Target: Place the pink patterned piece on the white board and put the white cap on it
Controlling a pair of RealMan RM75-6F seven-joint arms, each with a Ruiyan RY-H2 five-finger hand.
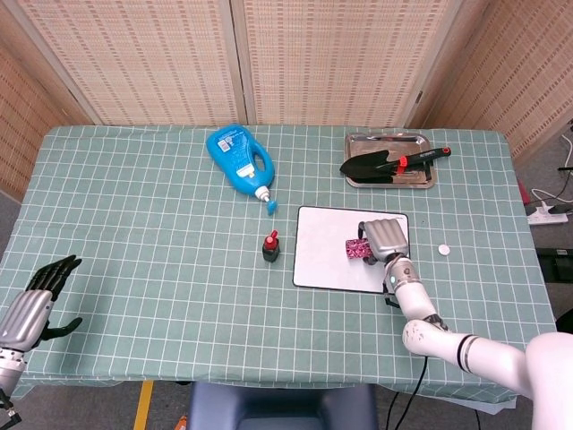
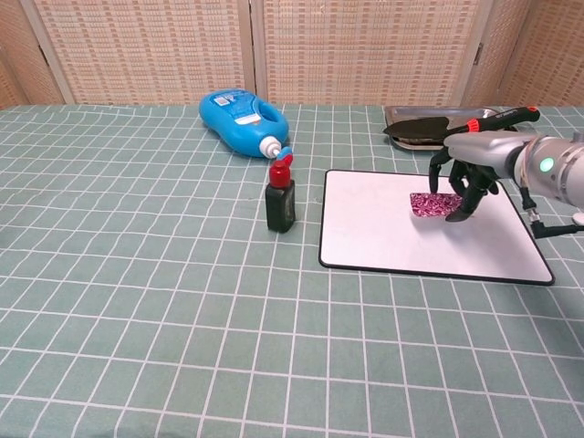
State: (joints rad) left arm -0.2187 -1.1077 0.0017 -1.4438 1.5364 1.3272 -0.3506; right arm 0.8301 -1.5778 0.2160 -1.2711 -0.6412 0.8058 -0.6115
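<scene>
The pink patterned piece (image 1: 358,250) (image 2: 431,205) is over the right half of the white board (image 1: 327,260) (image 2: 383,233), low above it or touching it. My right hand (image 1: 385,238) (image 2: 467,172) grips the piece from the right, fingers curled down around it. The small white cap (image 1: 443,250) lies on the tablecloth just right of the board, apart from the hand. At the front left table edge my left hand (image 1: 38,300) hovers with its fingers spread and holds nothing. It shows only in the head view.
A small black bottle with a red cap (image 1: 271,246) (image 2: 280,201) stands just left of the board. A blue detergent bottle (image 1: 240,159) (image 2: 239,111) lies behind it. A metal tray (image 1: 421,176) (image 2: 511,144) holding a black trowel sits at the back right.
</scene>
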